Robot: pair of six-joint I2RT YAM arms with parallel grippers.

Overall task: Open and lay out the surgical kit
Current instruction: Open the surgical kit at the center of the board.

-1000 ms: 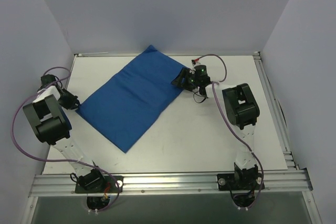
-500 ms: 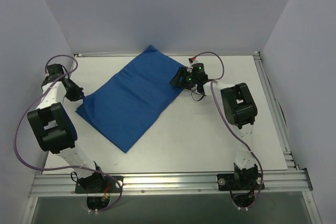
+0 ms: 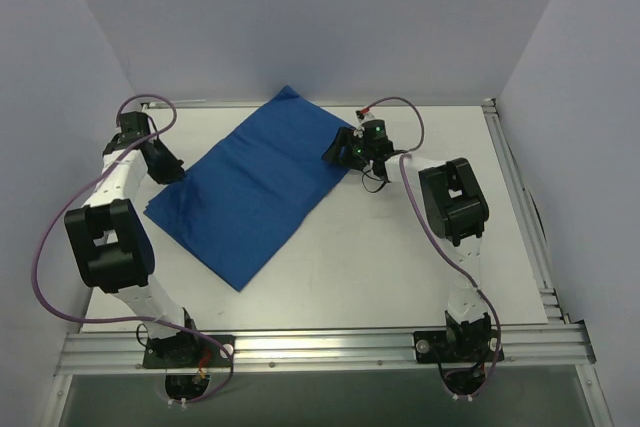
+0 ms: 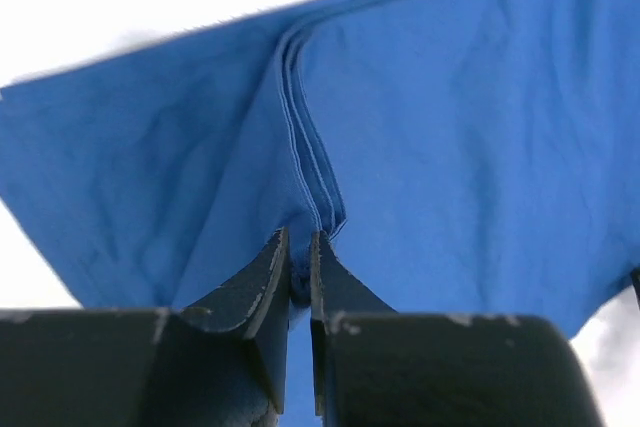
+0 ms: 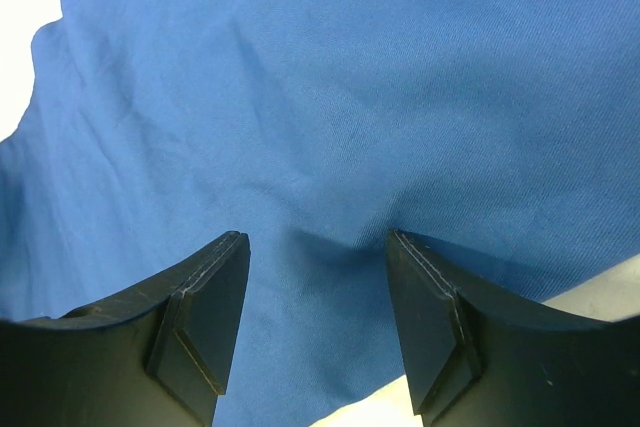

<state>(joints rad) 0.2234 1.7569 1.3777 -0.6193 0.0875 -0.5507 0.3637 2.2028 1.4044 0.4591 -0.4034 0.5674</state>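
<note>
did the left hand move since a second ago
Yes. The left hand, pinching the blue wrap, went toward the table's far rail and slightly right in the top view.

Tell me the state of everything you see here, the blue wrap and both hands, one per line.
wrap: being opened, top layer lifted at the left, the rest on the table, contents hidden.
left hand: shut, pinching the wrap's left edge.
right hand: open, over the wrap's right edge.
</note>
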